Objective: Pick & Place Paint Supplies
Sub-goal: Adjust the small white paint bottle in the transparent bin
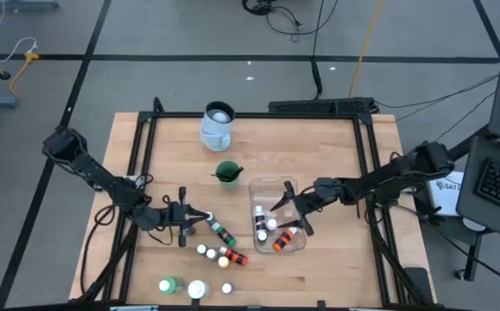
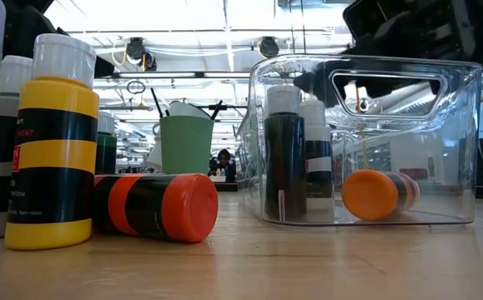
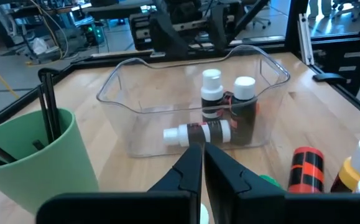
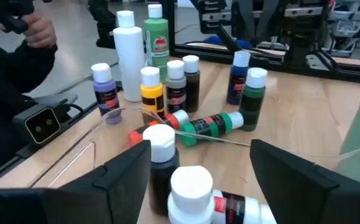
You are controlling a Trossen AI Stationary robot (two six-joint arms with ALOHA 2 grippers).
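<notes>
We count four small paint bottles in the clear plastic tub (image 1: pixel 277 216) so far: two white-capped ones standing, an orange bottle (image 2: pixel 380 192) on its side, and another lying flat. That leaves most of the job undone, by our judgement. Outside the tub, just ahead of the left gripper (image 1: pixel 199 215), lies a green bottle (image 1: pixel 221 231), with an orange bottle (image 1: pixel 235 257) and several upright white-capped ones close beyond it; a larger green bottle (image 1: pixel 168 284) and a white jar (image 1: pixel 197 289) stand nearer the table's front edge. The left gripper's fingers look pressed together with nothing between them, pointed toward the tub. The right gripper (image 1: pixel 286 212) hangs over the tub, its fingers (image 4: pixel 125 171) spread wide and empty above the standing bottles. Brushes (image 1: pixel 229 172) already sit in the green cup (image 1: pixel 226 174), behind both grippers, beside the pale jug (image 1: pixel 217 124). Labels carry print, but we cannot read any brand; the yellow bottle (image 2: pixel 47 142) shows the word "Yellow".
</notes>
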